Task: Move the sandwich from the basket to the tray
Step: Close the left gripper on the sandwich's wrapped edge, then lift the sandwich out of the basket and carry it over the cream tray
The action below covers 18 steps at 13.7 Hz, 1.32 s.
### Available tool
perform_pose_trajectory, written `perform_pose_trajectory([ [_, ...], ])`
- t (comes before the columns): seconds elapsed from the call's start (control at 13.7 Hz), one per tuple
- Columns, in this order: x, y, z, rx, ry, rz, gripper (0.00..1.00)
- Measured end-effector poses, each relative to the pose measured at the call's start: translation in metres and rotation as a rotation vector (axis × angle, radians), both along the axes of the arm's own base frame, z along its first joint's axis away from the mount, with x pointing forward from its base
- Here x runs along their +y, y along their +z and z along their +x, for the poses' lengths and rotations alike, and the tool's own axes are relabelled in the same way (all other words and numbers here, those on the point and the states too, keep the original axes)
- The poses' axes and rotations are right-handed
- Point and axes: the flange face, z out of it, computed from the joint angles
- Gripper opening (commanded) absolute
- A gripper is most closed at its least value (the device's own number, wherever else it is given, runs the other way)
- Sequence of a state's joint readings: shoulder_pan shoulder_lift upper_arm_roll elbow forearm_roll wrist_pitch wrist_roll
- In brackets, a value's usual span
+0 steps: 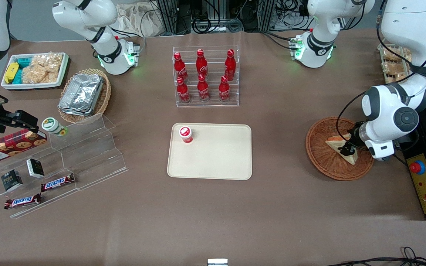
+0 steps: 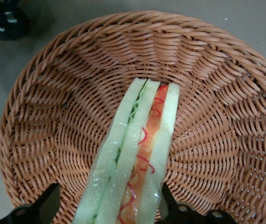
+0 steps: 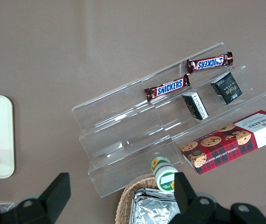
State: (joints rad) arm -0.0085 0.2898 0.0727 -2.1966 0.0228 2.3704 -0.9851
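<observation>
The sandwich [image 1: 334, 142], a pale bread wedge with an orange-red and green filling, lies in the round reddish-brown wicker basket [image 1: 320, 157] toward the working arm's end of the table. My gripper [image 1: 348, 150] is lowered into the basket and stands open astride the sandwich [image 2: 142, 140]. One finger [image 2: 46, 205] is a little apart from the bread; the other finger [image 2: 170, 205] is right against it. Woven basket floor [image 2: 67, 116] shows all round. The cream tray [image 1: 220, 159] lies mid-table, well apart from the basket.
A small red-topped cup [image 1: 185, 134] stands on the tray's corner. A clear rack of red bottles [image 1: 205, 75] sits farther from the front camera. A yellow control box [image 1: 425, 184] lies beside the basket. Acrylic steps [image 1: 83, 155] with snacks stand toward the parked arm's end.
</observation>
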Motion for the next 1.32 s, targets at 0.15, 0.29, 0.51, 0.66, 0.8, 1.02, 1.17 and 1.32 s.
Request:
perform_pose_trajectory([
  [0.15, -0.005, 0.002, 0.003, -0.007, -0.008, -0.002, 0.0],
  [0.29, -0.014, 0.012, 0.012, -0.022, -0.025, -0.006, 0.0],
  [0.51, -0.029, 0.051, 0.033, 0.043, -0.049, -0.013, 0.0],
  [0.66, -0.052, 0.098, 0.052, 0.072, -0.099, -0.024, 0.0],
  [0.8, -0.086, 0.149, 0.063, 0.096, -0.224, -0.047, 0.0],
  [1.02, -0.156, 0.215, 0.064, 0.095, -0.457, -0.092, 0.0],
  [1.17, -0.21, 0.24, 0.059, 0.056, -0.606, -0.126, 0.0],
  [1.32, -0.272, 0.241, 0.053, 0.028, -0.743, -0.177, 0.0],
])
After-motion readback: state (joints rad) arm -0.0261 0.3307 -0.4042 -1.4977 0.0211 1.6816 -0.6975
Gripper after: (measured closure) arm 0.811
